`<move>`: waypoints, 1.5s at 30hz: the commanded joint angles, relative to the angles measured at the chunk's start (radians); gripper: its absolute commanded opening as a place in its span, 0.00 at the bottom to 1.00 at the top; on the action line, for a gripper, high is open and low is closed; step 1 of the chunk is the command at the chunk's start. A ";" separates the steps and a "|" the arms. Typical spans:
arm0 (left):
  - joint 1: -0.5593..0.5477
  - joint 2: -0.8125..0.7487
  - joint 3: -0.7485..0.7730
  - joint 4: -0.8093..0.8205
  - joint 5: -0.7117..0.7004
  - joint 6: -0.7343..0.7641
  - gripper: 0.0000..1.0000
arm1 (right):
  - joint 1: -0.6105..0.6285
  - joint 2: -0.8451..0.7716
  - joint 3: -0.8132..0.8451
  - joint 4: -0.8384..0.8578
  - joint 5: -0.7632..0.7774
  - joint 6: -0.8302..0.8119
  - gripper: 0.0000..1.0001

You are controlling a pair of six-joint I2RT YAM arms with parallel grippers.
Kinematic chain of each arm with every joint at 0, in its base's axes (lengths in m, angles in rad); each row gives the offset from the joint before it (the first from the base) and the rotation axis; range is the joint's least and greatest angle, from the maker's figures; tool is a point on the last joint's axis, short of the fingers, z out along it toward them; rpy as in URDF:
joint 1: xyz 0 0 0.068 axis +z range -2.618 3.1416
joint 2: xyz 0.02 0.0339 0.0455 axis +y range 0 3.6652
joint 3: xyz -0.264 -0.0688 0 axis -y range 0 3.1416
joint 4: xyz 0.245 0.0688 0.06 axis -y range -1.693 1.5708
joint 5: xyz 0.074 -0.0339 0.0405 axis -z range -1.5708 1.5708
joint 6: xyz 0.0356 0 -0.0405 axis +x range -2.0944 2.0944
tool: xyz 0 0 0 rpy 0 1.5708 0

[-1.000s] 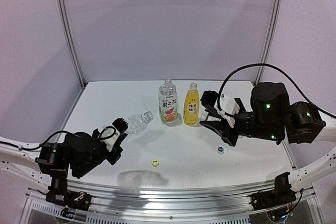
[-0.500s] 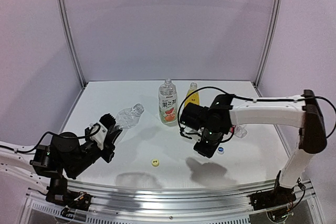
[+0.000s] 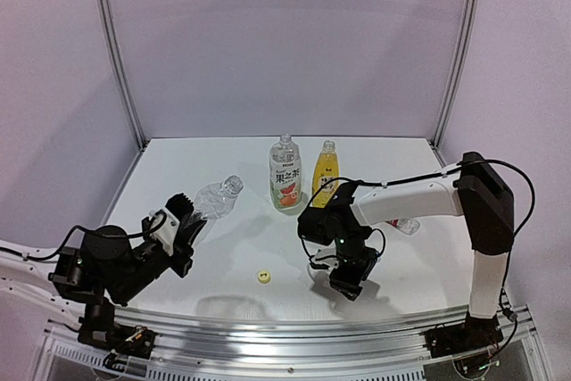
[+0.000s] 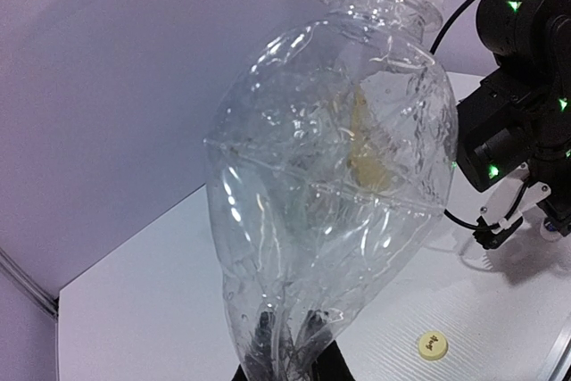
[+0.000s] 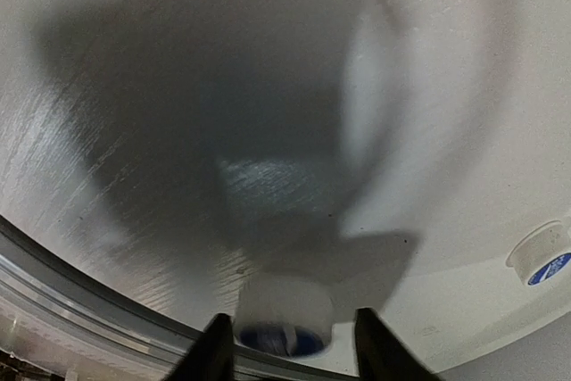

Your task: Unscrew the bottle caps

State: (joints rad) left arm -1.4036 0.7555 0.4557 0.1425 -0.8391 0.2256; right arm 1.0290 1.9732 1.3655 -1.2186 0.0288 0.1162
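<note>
Right gripper (image 5: 294,350) around blue-and-white cap (image 5: 284,310)

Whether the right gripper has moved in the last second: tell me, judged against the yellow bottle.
Yes. The right gripper has moved from beside the yellow bottle toward the near side and slightly left.

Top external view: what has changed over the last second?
The right claw swung out from the right to the near edge of the table, where a blue-and-white cap sits between its jaws; grip unclear. The left claw, gripping the clear plain bottle, drew it slightly leftward. Fruit-label bottle, yellow bottle and yellow cap stayed put.
</note>
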 commanded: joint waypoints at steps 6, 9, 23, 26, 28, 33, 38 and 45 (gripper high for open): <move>-0.009 -0.001 0.000 0.018 -0.008 0.005 0.00 | -0.010 -0.037 -0.015 0.037 -0.036 -0.043 0.99; -0.008 -0.002 -0.010 0.035 -0.011 0.003 0.00 | -0.010 -0.125 -0.014 0.052 -0.035 -0.042 0.99; 0.104 -0.044 -0.095 0.126 0.231 -0.175 0.00 | -0.079 -0.802 -0.338 0.882 -0.200 -0.031 0.99; 0.147 -0.054 -0.128 0.179 0.326 -0.216 0.00 | -0.081 -0.861 -0.458 1.107 -0.328 -0.034 0.99; 0.174 -0.044 -0.141 0.209 0.393 -0.234 0.00 | -0.081 -0.877 -0.532 1.229 -0.403 -0.022 0.98; 0.195 0.041 -0.134 0.270 0.512 -0.267 0.00 | -0.079 -0.826 -0.616 1.484 -0.551 0.085 0.89; 0.198 0.152 -0.095 0.294 0.592 -0.301 0.00 | -0.079 -0.764 -0.650 1.691 -0.656 0.184 0.90; 0.203 0.260 -0.055 0.310 0.701 -0.338 0.00 | -0.064 -0.751 -0.640 1.746 -0.611 0.216 0.96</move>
State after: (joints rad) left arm -1.2095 0.9810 0.3557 0.4095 -0.2306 -0.0757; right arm 0.9539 1.2182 0.7261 0.4480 -0.5827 0.3012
